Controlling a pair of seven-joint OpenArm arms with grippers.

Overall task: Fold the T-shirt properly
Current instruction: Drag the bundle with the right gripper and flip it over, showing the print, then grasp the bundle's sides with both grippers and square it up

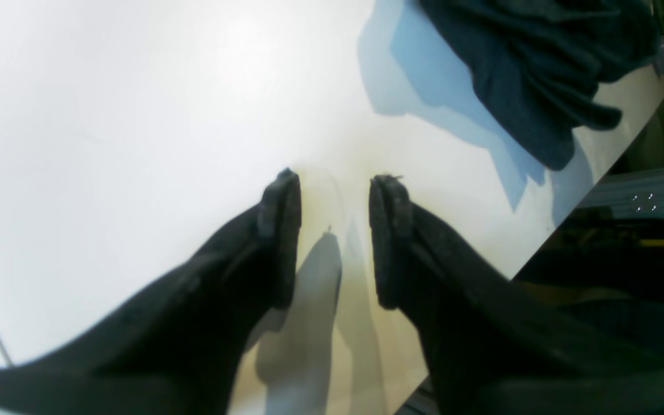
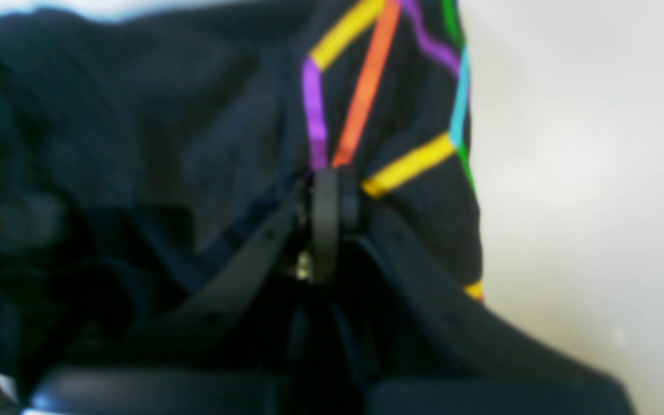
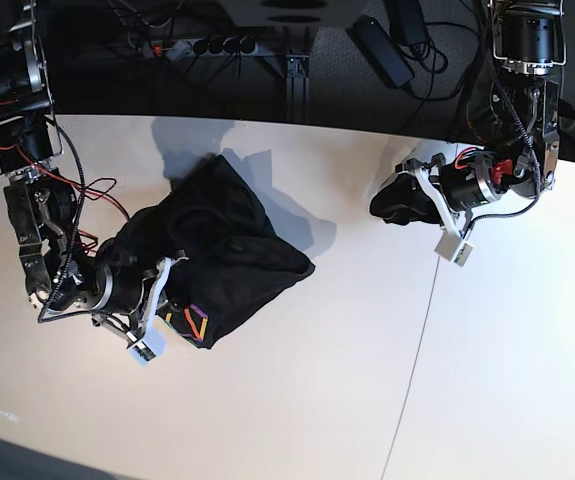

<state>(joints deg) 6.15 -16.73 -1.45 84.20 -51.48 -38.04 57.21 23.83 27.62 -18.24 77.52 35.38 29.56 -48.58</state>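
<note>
T-shirt (image 3: 222, 255) lay bunched on table (image 3: 327, 400), left of centre in base view. Right gripper (image 2: 332, 190) clamped printed fabric, probably for spreading. Left gripper (image 1: 335, 230) hung empty, jaws parted, well apart.

No readable text anywhere in these views. The T-shirt (image 2: 389, 104) shows only its coloured line graphic in orange, yellow, purple, green and cyan, with no letters or numbers among the lines, and the right wrist view is blurred anyway. No neck label shows. The white tags hanging off the arms near the T-shirt in the base view are too small to read, if they carry anything at all. The desk (image 1: 136, 115) carries a faint marking near the lower-left edge of the base view, too small to read.
</note>
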